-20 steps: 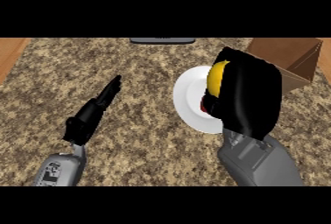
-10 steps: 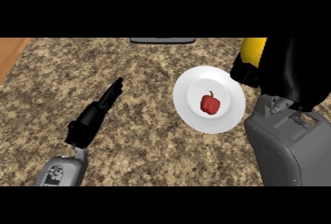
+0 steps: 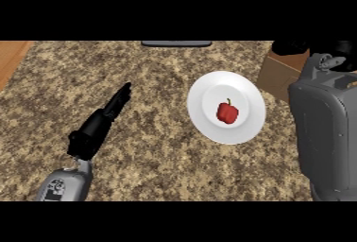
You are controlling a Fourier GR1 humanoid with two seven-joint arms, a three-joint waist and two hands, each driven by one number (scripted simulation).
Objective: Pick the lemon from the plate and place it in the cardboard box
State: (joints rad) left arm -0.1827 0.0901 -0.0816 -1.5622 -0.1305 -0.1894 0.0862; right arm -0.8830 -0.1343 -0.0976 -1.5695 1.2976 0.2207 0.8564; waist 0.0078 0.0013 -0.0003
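1. The counter (image 3: pixel 160 156) is speckled brown and tan stone that fills nearly the whole head view. A strip of bare wood (image 3: pixel 12 56) runs along its far left corner.
2. At the far edge, about the middle, lies a flat dark object (image 3: pixel 175 43). Only its near side shows, and I cannot tell what it is.
3. A white plate (image 3: pixel 241 87) sits right of centre, round and plain, flat on the stone.
4. On the plate lies a small red pepper (image 3: pixel 227 112) with a short green stem pointing away from the robot. It sits close to the plate's middle.
5. The cardboard box (image 3: pixel 277 75) stands just beside the plate's far right rim. It is plain brown, and one side wall faces the plate. The rest is hidden behind the right forearm (image 3: pixel 324 132).
6. That grey forearm rises along the right edge, large and close to the camera. The black right hand (image 3: pixel 291 47) shows at the top right, over the box. Whether it is closed on anything I cannot tell.
7. The lemon shows nowhere from here, so I cannot tell where it is.
8. The left hand (image 3: pixel 105 118) lies left of centre, well apart from the plate. Its fingers are straight and together, pointing toward the far right and holding nothing. Its grey forearm (image 3: pixel 66 185) comes in from the lower left.
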